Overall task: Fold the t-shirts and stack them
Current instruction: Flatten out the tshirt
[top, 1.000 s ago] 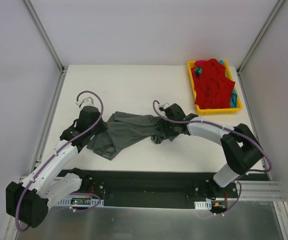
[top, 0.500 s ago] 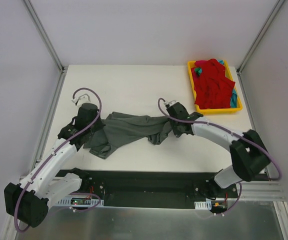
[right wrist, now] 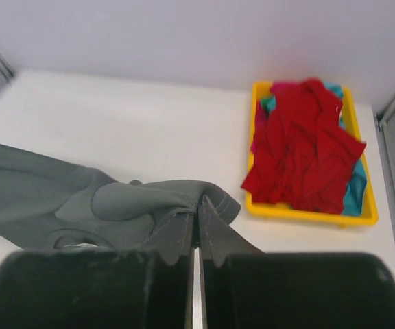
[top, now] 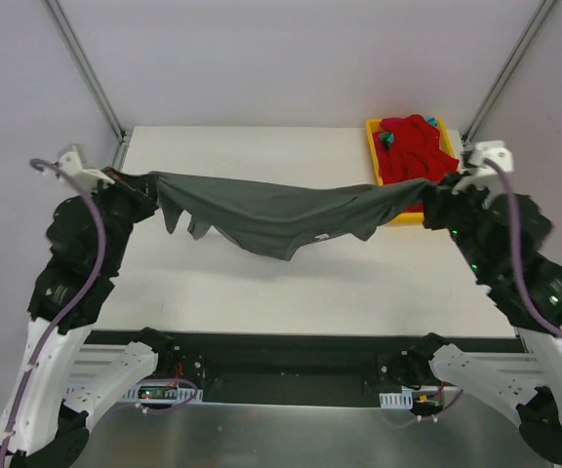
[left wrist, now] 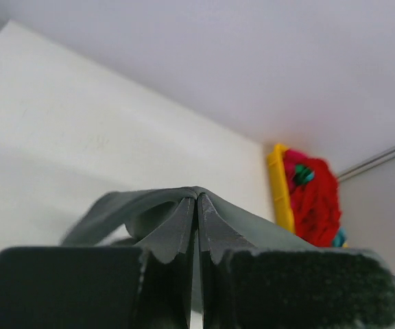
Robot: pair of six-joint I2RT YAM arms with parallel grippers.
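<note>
Limp charcoal t-shirt [top: 281, 219], sagging (creased) between left gripper [top: 145, 185], right gripper [top: 429, 191]

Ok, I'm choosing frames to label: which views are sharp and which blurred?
Top external: evenly lit, grey t-shirt crisp. Left wrist: left gripper blurred close up, red t-shirt soft. Right wrist: right gripper blurred, red t-shirt and yellow tray clearer.

No writing, brand, number or sign can be read in any view. The dark grey t-shirt [top: 261, 207] shows a small pale mark [top: 318, 237] near its lower edge, too small to tell whether it bears letters.
</note>
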